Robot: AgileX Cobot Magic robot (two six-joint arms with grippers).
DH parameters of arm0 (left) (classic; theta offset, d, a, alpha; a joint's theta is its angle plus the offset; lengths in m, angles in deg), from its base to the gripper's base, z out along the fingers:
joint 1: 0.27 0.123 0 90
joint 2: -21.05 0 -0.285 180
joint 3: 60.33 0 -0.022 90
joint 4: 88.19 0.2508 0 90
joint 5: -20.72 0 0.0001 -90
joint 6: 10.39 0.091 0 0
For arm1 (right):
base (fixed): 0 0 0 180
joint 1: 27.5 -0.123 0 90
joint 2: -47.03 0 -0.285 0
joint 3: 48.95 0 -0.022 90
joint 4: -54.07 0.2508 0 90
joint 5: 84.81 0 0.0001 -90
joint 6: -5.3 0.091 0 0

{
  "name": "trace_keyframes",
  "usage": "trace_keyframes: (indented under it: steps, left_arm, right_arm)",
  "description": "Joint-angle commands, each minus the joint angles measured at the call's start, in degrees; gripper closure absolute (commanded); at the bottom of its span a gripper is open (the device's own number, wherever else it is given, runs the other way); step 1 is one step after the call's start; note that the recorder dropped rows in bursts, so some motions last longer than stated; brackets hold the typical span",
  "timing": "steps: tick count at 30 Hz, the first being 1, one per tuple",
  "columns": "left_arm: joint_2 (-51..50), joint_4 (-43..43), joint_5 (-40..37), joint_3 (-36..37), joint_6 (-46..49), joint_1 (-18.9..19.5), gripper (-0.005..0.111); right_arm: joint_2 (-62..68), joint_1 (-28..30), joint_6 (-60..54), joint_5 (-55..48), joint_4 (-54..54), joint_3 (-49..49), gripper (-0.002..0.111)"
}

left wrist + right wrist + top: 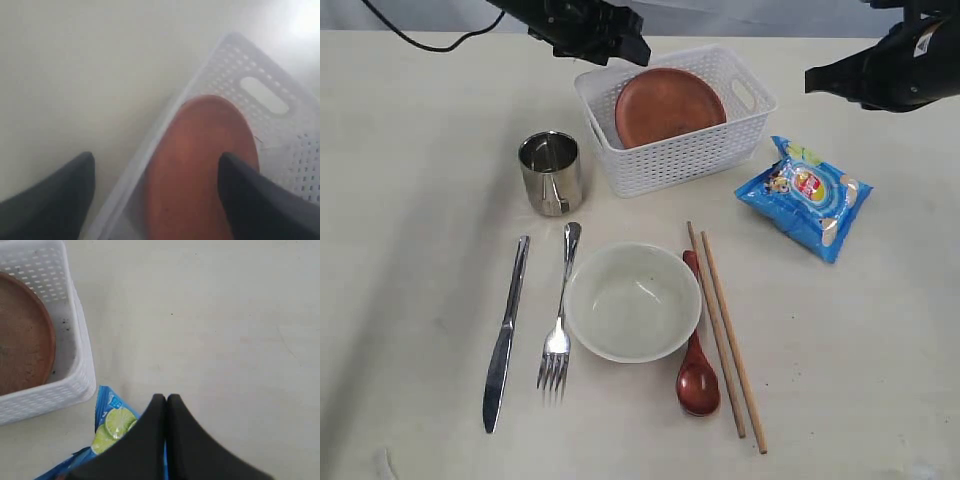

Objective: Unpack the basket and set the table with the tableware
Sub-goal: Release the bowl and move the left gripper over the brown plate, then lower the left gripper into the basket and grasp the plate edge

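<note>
The white basket stands at the back of the table, with the round brown plate leaning inside it. My left gripper hangs open over the basket's far left corner; in the left wrist view its fingers straddle the basket rim and the plate without touching them. My right gripper is shut and empty, above the table right of the basket. On the table lie the knife, fork, steel cup, cream bowl, wooden spoon and chopsticks.
A blue chip bag lies right of the basket, seen under my right gripper as the bag's lime print. A black cable runs across the back left corner.
</note>
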Motion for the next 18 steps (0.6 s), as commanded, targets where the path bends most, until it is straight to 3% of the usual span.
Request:
trace_keyframes:
  steps: [1,9,18]
  left_arm:
    - [-0.60,1.43,0.59,-1.11,-0.75,0.59,0.041]
    - [3.02,2.48,-9.25,-4.15,-2.73,3.37,0.041]
    - [3.34,4.95,-21.54,-4.15,-3.35,2.39,0.041]
  right_arm:
    - [-0.01,0.37,-0.46,2.16,-0.14,-0.04,0.109]
    - [-0.01,0.37,-0.46,2.65,-0.14,-0.04,0.109]
    - [-0.01,0.37,-0.46,2.30,-0.14,-0.04,0.109]
